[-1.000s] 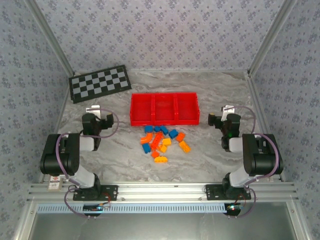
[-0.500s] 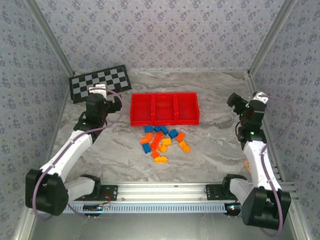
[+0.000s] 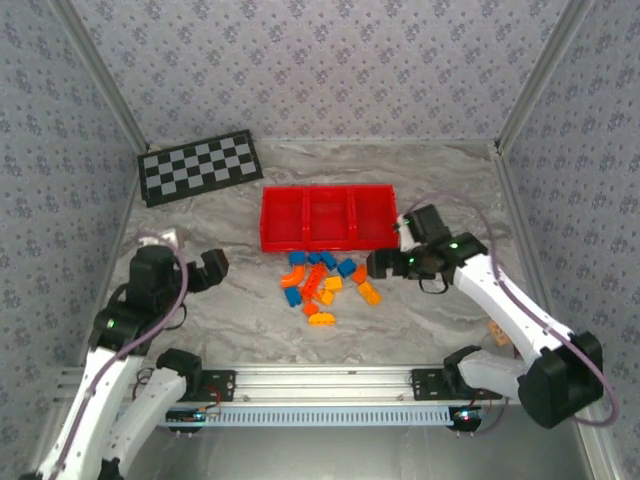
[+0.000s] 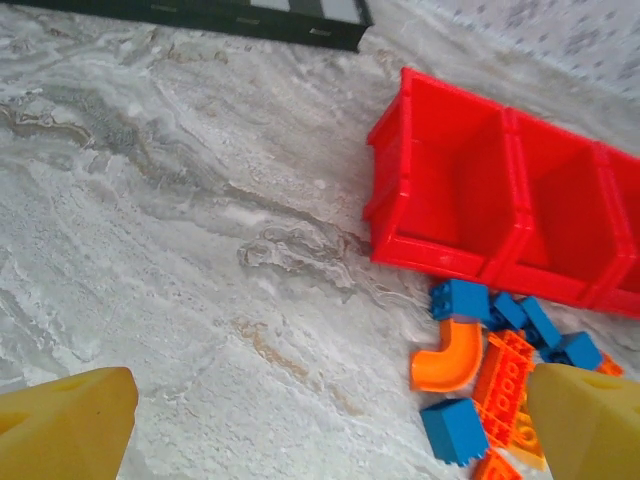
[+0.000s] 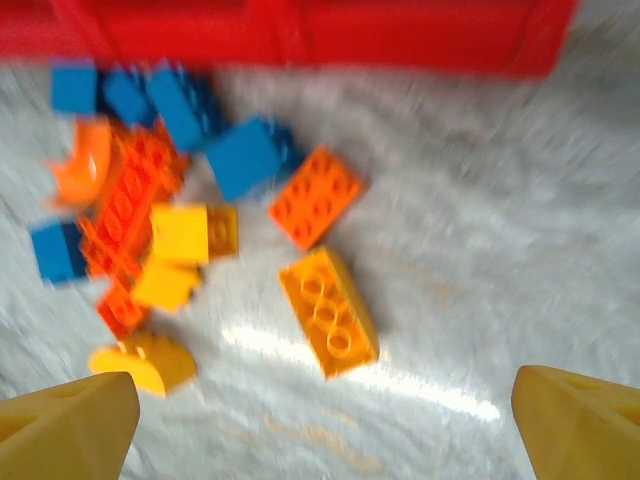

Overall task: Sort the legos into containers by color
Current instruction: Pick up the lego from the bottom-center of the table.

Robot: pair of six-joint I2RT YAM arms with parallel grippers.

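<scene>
Both arms are out over the marble table (image 3: 250,320). The left gripper (image 3: 213,266) hangs on the left, well apart from the pile, with its yellow fingertips (image 4: 65,425) spread as wide as they go and bare table between them. It holds nothing and touches nothing.

On the right, the right gripper (image 3: 384,263) sits just beside the right edge of the legos (image 3: 322,285), close to the near right corner of the red tray (image 3: 330,241). Its jaws are spread wide too, and nothing is gripped. Its wrist view is blurred, but a yellow-orange brick (image 5: 328,312) lies on the table between the two fingertips (image 5: 65,425), with an orange brick (image 5: 315,210) just beyond it.

The legos, blue, orange and yellow, lie in a loose heap on the table, just near of the tray's front wall, and a few blue ones almost touch it. The tray's three compartments run left to right. A black-and-grey checkerboard (image 3: 198,166) lies at the far left.
</scene>
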